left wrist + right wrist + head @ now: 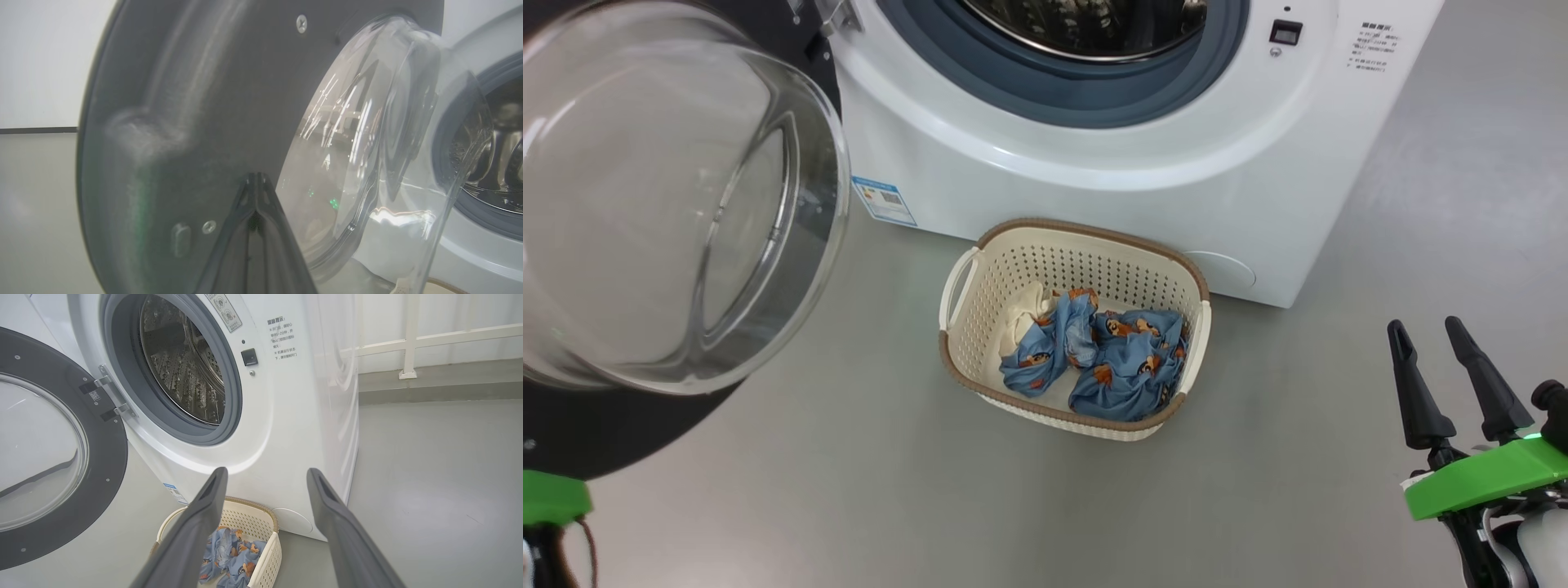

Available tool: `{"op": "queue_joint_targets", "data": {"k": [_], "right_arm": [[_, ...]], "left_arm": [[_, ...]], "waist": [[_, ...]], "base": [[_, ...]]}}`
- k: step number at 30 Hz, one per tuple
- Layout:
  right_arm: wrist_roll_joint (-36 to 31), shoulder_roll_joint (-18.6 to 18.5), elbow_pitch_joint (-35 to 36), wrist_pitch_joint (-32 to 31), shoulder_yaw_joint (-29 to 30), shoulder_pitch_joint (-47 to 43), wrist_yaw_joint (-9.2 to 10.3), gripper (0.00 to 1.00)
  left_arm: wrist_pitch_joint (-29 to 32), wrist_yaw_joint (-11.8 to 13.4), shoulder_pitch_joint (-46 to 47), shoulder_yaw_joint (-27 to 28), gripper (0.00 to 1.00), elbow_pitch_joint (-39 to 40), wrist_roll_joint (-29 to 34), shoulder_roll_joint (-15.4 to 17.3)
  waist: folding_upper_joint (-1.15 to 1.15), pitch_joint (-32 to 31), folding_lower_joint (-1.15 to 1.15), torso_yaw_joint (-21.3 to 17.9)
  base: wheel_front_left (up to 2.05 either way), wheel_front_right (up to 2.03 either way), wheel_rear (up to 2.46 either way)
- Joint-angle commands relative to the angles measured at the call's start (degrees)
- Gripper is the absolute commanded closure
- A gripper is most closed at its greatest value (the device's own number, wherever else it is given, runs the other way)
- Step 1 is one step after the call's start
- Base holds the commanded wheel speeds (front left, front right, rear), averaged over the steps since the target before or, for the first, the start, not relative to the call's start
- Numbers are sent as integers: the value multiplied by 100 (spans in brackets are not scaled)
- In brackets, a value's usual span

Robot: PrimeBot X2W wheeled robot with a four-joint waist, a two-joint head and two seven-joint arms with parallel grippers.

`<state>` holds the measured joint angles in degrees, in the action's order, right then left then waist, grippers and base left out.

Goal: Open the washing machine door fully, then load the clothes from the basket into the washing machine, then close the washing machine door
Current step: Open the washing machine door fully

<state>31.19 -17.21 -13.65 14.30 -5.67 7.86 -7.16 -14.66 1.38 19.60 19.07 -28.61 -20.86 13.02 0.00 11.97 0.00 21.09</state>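
Note:
The washing machine door (605, 433) is swung wide open at the left, its glass bowl (678, 204) bulging toward me. My left gripper (256, 176) is shut, its tips right at the door's dark inner rim (184, 102); whether they touch it I cannot tell. The washing machine (1094, 163) shows its steel drum (184, 367). The basket (1094, 231) sits on the floor before it, holding the blue printed clothes (1127, 367) and a cream cloth (1025, 310). My right gripper (1427, 327) hangs open to the basket's right, nothing between its fingers (327, 506).
Grey floor (1339, 449) spreads between the basket and my right arm. A blue label (885, 200) marks the machine's lower left front. A white railing (408, 339) and a low kerb stand behind the machine on its right side.

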Motion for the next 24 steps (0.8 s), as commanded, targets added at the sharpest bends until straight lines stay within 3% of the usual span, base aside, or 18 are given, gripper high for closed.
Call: {"op": "queue_joint_targets", "data": {"k": [1,18,24], "right_arm": [[-93,-132,152,70,-135,164,-33,0],[-106,-384,190,70,-175,469,-33,0],[-112,-419,168,70,-201,532,-33,0]], "left_arm": [[-34,-3,236,292,100,38,72,385],[-34,-391,1339,1195,100,-1391,567,819],[-34,-439,1524,1362,100,-1589,756,827]], "waist": [[0,68,0,-3],[0,524,0,-52],[0,570,0,-58]], "base": [[0,0,0],[0,0,0],[0,0,0]]}}
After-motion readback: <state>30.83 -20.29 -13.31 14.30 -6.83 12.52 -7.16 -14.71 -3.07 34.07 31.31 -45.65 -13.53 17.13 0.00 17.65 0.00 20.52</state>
